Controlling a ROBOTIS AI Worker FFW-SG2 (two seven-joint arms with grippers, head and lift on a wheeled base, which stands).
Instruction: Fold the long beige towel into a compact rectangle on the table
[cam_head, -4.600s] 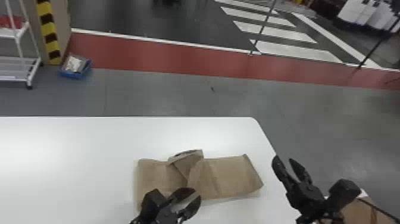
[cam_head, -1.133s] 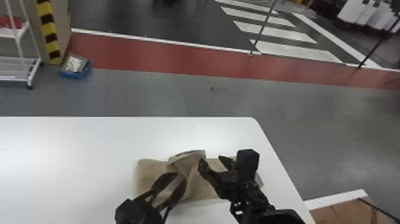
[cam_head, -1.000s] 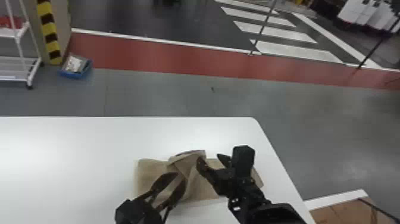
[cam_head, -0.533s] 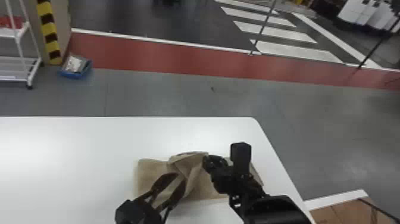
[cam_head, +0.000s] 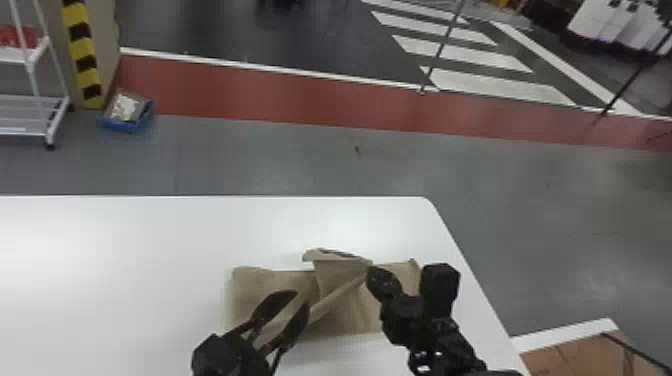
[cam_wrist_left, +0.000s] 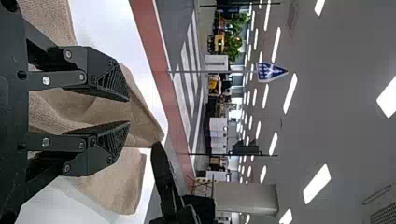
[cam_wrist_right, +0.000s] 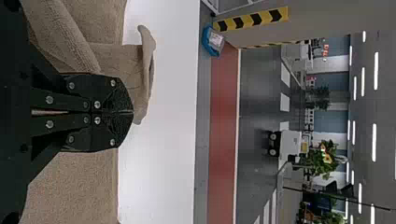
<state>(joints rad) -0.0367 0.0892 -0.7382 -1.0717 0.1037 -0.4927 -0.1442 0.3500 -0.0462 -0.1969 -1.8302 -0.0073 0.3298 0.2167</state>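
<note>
The right gripper (cam_wrist_right: 130, 112) looks clenched on a flap (cam_head: 336, 272) of the beige towel (cam_head: 350, 317), which lies on the table (cam_head: 125, 280) under both sets of jaws; the left gripper (cam_wrist_left: 129, 111) gapes, released, above it. Watching, I'd draw that flap low and level, easing out the slanting crease (cam_head: 337, 296) before letting go

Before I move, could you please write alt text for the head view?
A beige towel lies unevenly folded near the corner of a white table. The robot's left hand, open, is over the towel's left part, while its right hand is closed at the towel's crumpled middle flap.
</note>
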